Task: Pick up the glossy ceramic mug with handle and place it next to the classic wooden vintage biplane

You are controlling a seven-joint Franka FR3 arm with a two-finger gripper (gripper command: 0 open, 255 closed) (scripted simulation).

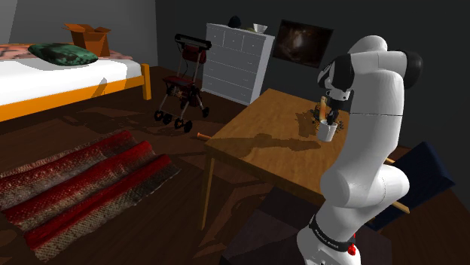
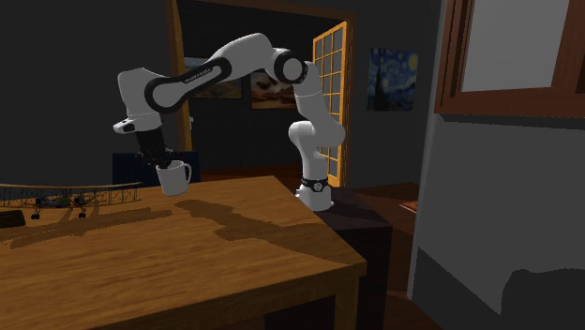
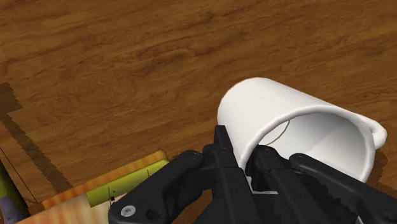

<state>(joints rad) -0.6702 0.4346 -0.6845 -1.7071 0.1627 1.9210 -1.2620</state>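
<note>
- Mug (image 2: 173, 176) hangs in the hand (image 2: 160, 166), above the table (image 2: 197, 267) and not touching it. It is white and tilted, and its handle points to about 3 o'clock in the second exterior view.
- The hand is clenched on the mug's wall. In the wrist view one finger seems to go inside the rim and the other outside.
- The biplane (image 2: 66, 195) stands on the table at about 9 o'clock from the mug in the second exterior view, near it but apart. Its long wings run from 9 to 3 o'clock, so one wingtip is directed to the mug.
- In the wrist view a part of the wing (image 3: 121, 180) shows just beside the fingers, lower than the mug.
- I judge that the coming move is short: downward, and perhaps a little toward 9 o'clock.
- The wingtip is the nearest thing in the way. The tilted mug should come upright before it is set down, otherwise it could tip.
- A dark flat thing (image 2: 9, 218) lies beyond the plane, well apart from the mug.
</note>
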